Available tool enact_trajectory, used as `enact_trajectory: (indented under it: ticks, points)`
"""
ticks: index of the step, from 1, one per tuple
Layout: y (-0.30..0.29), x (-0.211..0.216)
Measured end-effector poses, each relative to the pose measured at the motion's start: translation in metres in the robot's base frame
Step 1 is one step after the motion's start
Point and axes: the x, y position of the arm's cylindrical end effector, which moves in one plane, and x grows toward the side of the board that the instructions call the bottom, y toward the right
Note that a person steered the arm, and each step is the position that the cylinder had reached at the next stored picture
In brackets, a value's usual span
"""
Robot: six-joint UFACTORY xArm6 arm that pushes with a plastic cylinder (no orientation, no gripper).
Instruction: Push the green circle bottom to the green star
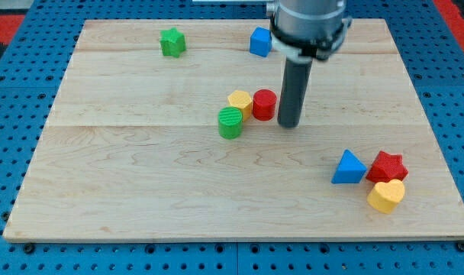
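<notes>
Eight blocks on tabletop (140, 191). Green circle (230, 122) touches yellow hexagon (240, 102), far below-right of green star (172, 42). My tip (289, 124) sits right of red cylinder (264, 105), holding nothing. Circle likely light, rigid, slides easily; push its lower-right side.

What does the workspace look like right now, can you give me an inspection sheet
Surface: wooden board, flat.
Job's things: green circle near the centre, touching the yellow hexagon; green star at the view's top left.
Clutter: red cylinder beside the hexagon; blue block at the top; blue triangle, red star and yellow heart clustered at the bottom right.
Claw: none; my tip is just right of the red cylinder.
Cables: nothing seen.
Surroundings: blue pegboard.
</notes>
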Motion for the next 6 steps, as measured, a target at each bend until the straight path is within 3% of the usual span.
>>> enact_trajectory:
  ticks: [1, 3, 4, 6]
  points:
    - [-0.059, 0.005]
    - [-0.169, -0.047]
    - [-0.183, -0.082]
    - [-0.158, -0.092]
